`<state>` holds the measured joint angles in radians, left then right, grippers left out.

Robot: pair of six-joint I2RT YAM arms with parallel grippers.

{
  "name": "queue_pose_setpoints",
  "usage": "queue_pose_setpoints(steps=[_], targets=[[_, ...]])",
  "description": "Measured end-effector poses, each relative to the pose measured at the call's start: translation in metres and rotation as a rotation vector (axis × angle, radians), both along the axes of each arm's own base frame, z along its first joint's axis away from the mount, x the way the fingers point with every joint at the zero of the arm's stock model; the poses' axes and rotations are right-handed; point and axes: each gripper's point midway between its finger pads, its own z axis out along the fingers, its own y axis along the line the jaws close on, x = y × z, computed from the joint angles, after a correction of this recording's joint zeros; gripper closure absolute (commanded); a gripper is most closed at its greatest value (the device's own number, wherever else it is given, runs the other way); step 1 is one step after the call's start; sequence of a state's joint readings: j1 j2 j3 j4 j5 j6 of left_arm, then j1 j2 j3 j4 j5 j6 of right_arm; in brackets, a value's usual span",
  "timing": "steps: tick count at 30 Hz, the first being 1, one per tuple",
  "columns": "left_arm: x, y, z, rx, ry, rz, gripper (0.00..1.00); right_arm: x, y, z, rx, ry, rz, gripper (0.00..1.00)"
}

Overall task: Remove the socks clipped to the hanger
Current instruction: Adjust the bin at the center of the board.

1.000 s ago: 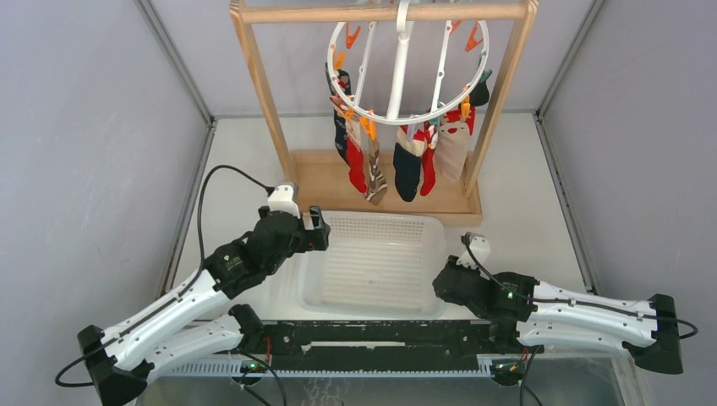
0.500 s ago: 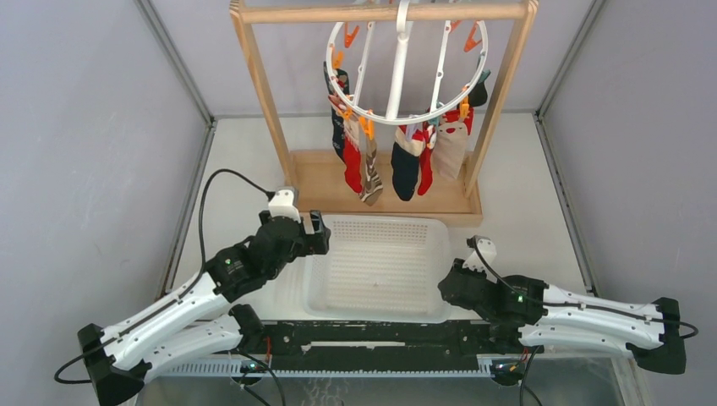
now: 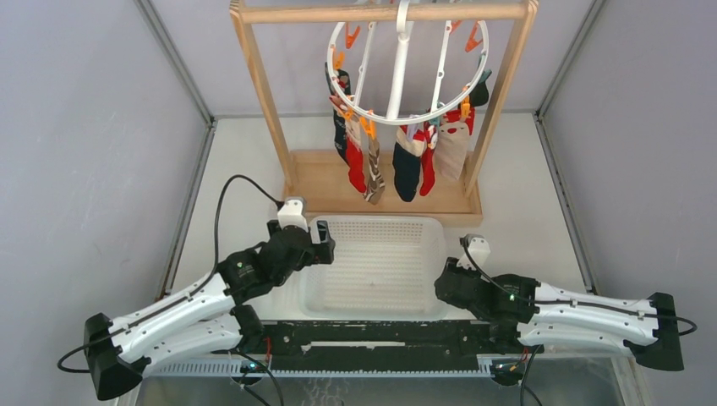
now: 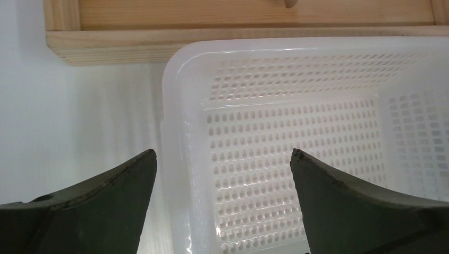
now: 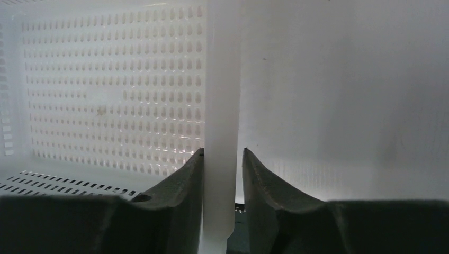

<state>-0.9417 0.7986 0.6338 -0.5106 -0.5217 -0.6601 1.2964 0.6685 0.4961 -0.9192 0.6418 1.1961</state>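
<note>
"Well, where are the socks?"
"Clipped on the hanger, on the rack, well ahead of both arms."
"And the left gripper?"
"Spread wide, one finger each side of the basket wall."
"The right gripper?"
"Opening around the basket's opposite wall."

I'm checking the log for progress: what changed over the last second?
The left tool drew back toward the robot along the basket's left rim, open astride it. The right tool began to open on the right rim. The socks remain clipped on the hanger.
</note>
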Motion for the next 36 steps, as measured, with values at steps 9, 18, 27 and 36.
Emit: queue_pose_setpoints(steps=[9, 18, 27, 36], targets=[[-0.011, -0.013, -0.014, -0.016, 0.006, -0.03, 0.0, -0.004, -0.006, -0.002, -0.021, 0.015, 0.011, 0.31], [-0.019, -0.011, -0.011, -0.073, -0.004, -0.016, 0.0, -0.001, -0.01, 0.01, -0.026, -0.012, 0.014, 0.31], [-0.036, -0.029, -0.02, -0.075, 0.017, -0.058, 0.0, 0.005, -0.006, 0.038, 0.012, -0.061, 0.02, 0.3], [-0.045, -0.032, -0.026, -0.059, 0.036, -0.073, 0.0, 0.005, -0.006, 0.046, 0.022, -0.083, 0.062, 0.29]])
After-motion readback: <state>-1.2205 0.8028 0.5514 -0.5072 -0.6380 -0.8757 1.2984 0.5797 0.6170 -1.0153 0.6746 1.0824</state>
